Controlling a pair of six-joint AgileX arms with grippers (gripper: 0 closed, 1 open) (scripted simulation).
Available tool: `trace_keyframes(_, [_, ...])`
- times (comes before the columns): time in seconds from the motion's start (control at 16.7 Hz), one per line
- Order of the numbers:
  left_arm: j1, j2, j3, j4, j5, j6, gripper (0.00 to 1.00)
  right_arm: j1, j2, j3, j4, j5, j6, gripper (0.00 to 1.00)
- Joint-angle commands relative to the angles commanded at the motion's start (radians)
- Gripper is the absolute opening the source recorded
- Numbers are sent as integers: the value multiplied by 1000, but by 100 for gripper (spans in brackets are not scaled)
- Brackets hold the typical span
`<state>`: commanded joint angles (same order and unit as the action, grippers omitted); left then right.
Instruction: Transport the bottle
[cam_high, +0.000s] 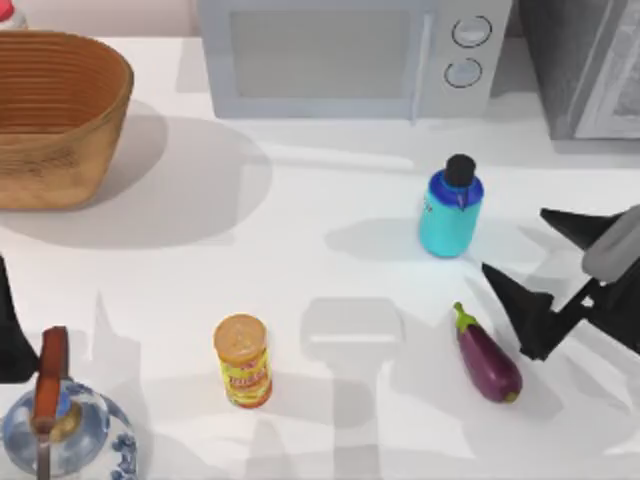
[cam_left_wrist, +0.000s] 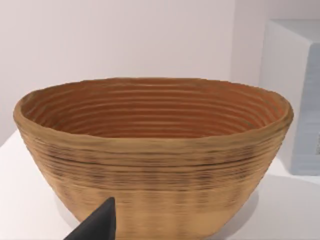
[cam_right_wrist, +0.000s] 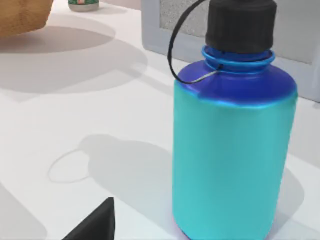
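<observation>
Right hand (cam_high: 520, 275) spread near upright bottle (cam_high: 450, 212), left hand unclear, parked left.

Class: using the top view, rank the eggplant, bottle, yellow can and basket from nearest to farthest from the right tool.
1. eggplant, just left of the right tool
2. bottle, beside the microwave
3. yellow can, front centre
4. basket, far left

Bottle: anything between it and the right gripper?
Nothing visible. The right gripper, fingers open, faces the upright bottle across bare table; the eggplant lies off to the side, nearer the table's front.
</observation>
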<state>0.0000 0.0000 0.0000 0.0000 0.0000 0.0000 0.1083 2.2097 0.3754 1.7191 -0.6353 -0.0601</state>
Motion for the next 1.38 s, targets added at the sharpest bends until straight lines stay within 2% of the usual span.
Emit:
trace_keyframes(0.54, [0,0,0,0,0,0,100,8,-3,28,-28,6,2,100])
trace_keyframes(0.96, [0,0,0,0,0,0,100,117,28,258,-212,114,21,100])
trace_keyframes(1.2, [0,0,0,0,0,0,100,181,103,351,-236,177,21,100])
trace_keyframes(1.38, [0,0,0,0,0,0,100,185,111,356,-236,182,21,100])
